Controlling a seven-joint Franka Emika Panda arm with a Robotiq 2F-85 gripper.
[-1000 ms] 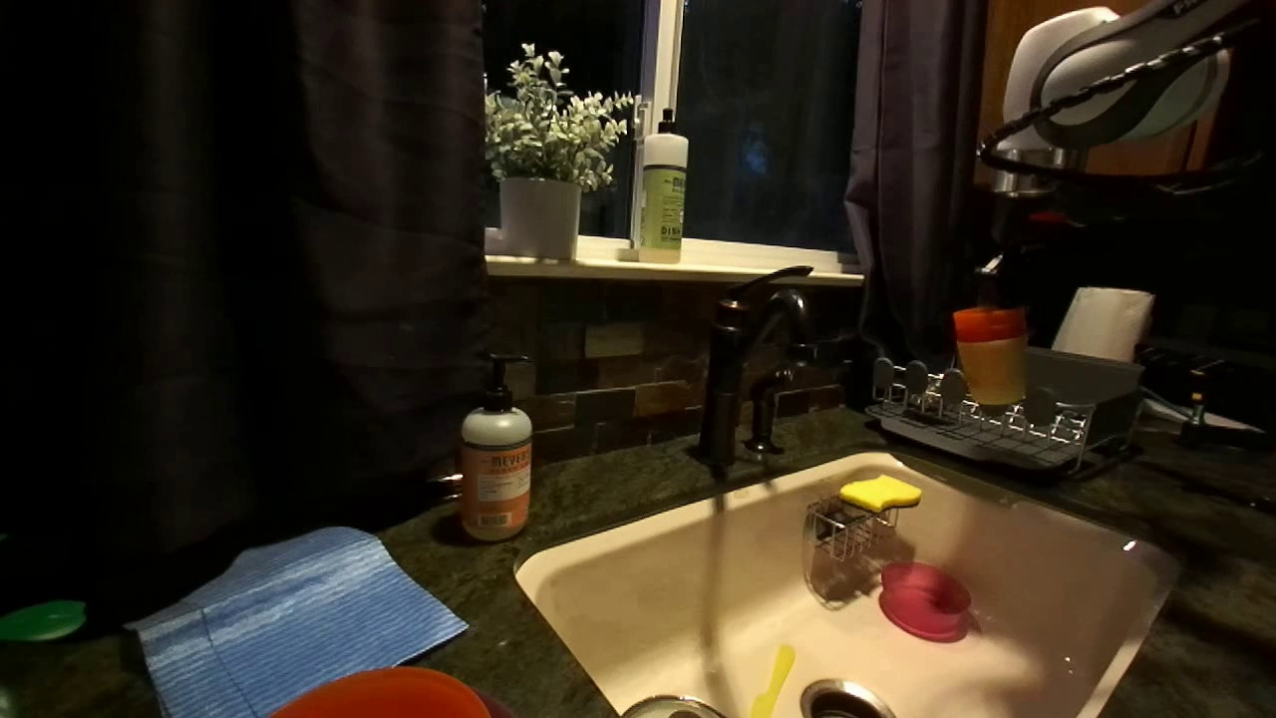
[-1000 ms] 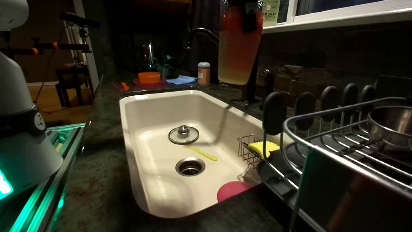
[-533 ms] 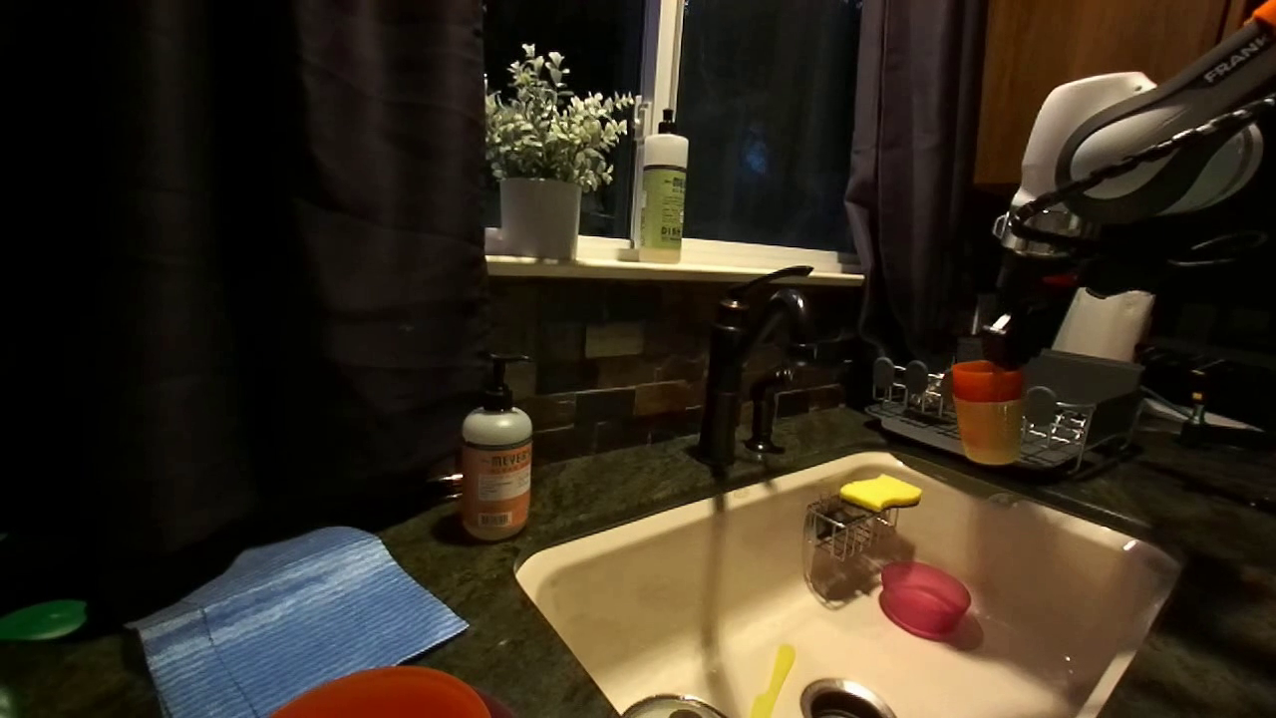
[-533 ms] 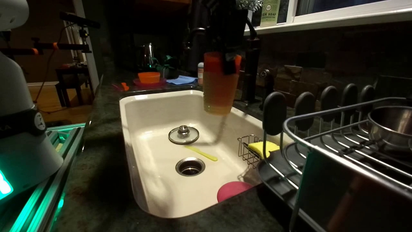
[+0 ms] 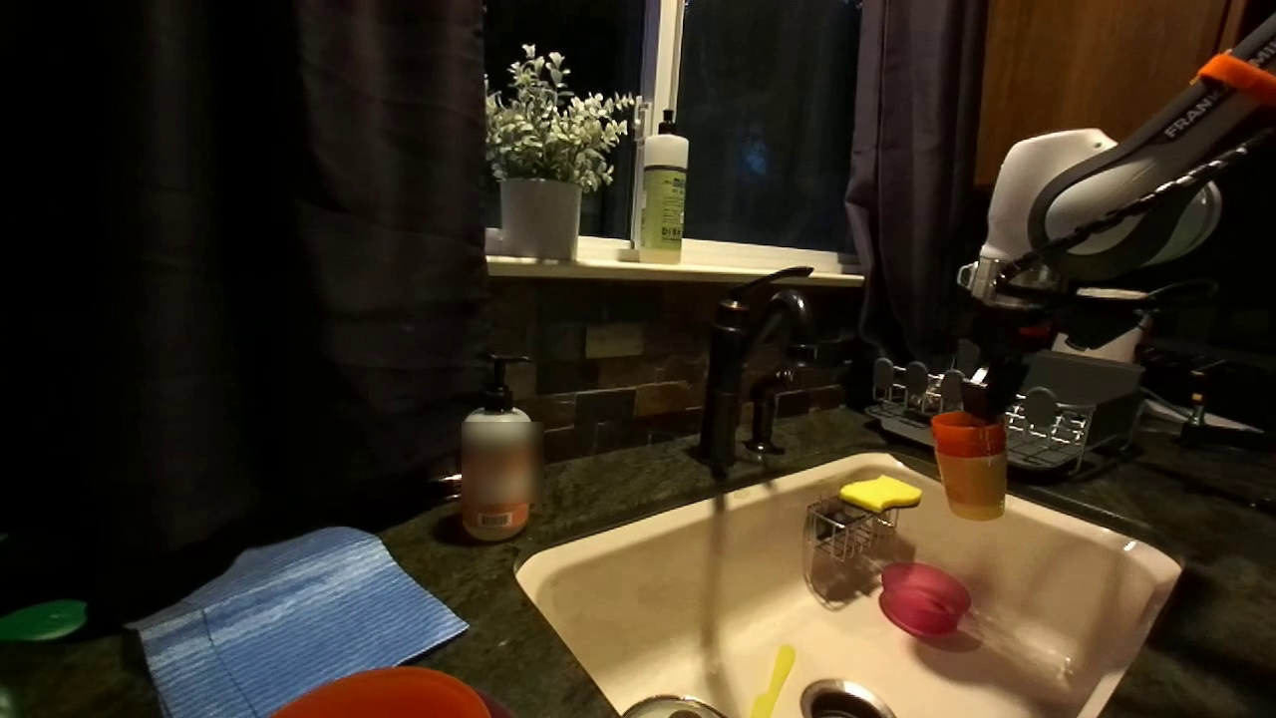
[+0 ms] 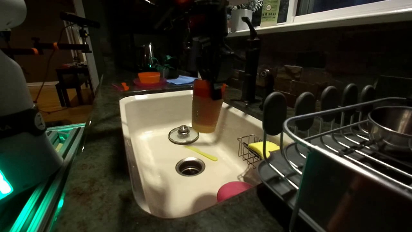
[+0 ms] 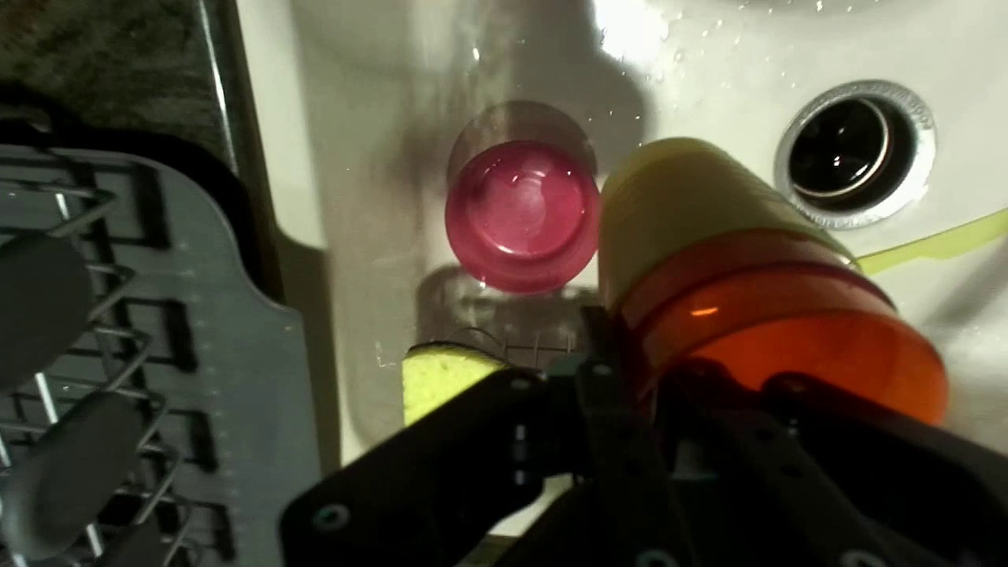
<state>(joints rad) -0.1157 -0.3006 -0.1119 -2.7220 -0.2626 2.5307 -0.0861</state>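
Evidently, the handling was only partway along. Going left to right in an exterior view, a blue ribbed cloth (image 5: 299,608) lay at the near left on the dark stone counter (image 5: 618,479), with a round orange bowl (image 5: 384,693) partly cut off at the near edge. Farther back stood a peach-coloured pump soap bottle (image 5: 495,479), and right of it rose a dark metal faucet (image 5: 728,389). A white rectangular sink (image 5: 638,578) filled the near right; in it lay a thin yellow knife-shaped utensil (image 5: 774,683), with a wire caddy (image 5: 847,534) bearing a yellow sponge (image 5: 880,493) farther back and a round pink-red bowl (image 5: 925,600) to the right.

Next came the translucent plastic cup (image 5: 975,484), orange at the rim and yellow below, hanging slightly tilted over the sink, mouth upward. Whether it was one cup or a nested pair, I could not tell. The black two-fingered gripper (image 6: 215,91) was nearly closed, pinching the cup's wall at the rim. At the far right stood a grey dish rack with wire prongs (image 5: 1107,389).

Grasp and lift looked done; setting down and release were not yet done.
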